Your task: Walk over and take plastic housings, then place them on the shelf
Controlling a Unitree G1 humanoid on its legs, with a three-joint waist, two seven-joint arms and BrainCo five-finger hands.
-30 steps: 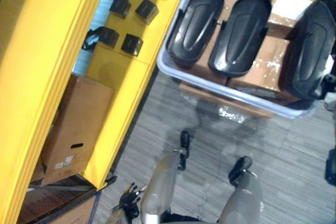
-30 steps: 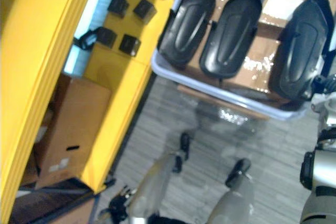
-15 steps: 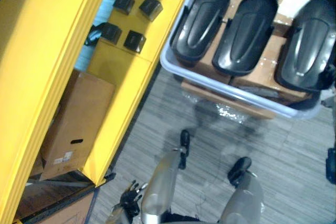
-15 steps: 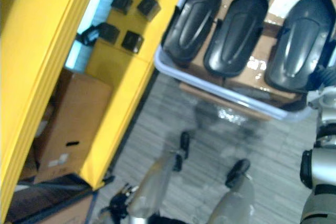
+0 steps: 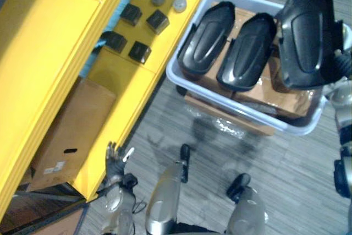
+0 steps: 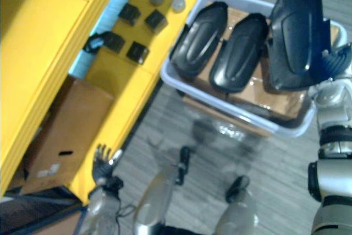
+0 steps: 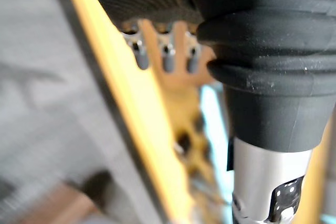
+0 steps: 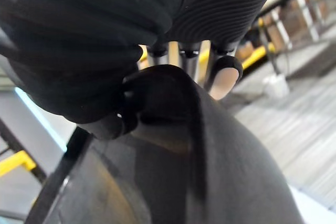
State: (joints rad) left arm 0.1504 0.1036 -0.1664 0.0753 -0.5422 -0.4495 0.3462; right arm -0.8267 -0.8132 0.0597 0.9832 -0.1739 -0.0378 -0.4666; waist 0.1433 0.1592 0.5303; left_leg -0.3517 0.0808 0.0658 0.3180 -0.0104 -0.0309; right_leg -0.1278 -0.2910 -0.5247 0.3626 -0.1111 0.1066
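Lower left, left robot hand (image 5: 114, 160) is hanging w/ fingers apart, holding nothing. Mid frame, two housings (image 5: 206, 39) are lying in the grey bin (image 5: 247, 109). Upper right, right robot hand (image 6: 334, 60) is clamping a third housing (image 5: 305, 34) by its edge, above the bin. At left, yellow shelf (image 5: 55, 53) is holding no housing yet: 1st pick looks done, placing left.

Cardboard box (image 5: 71, 130), black blocks (image 5: 157, 20), grey discs (image 5: 179, 4)
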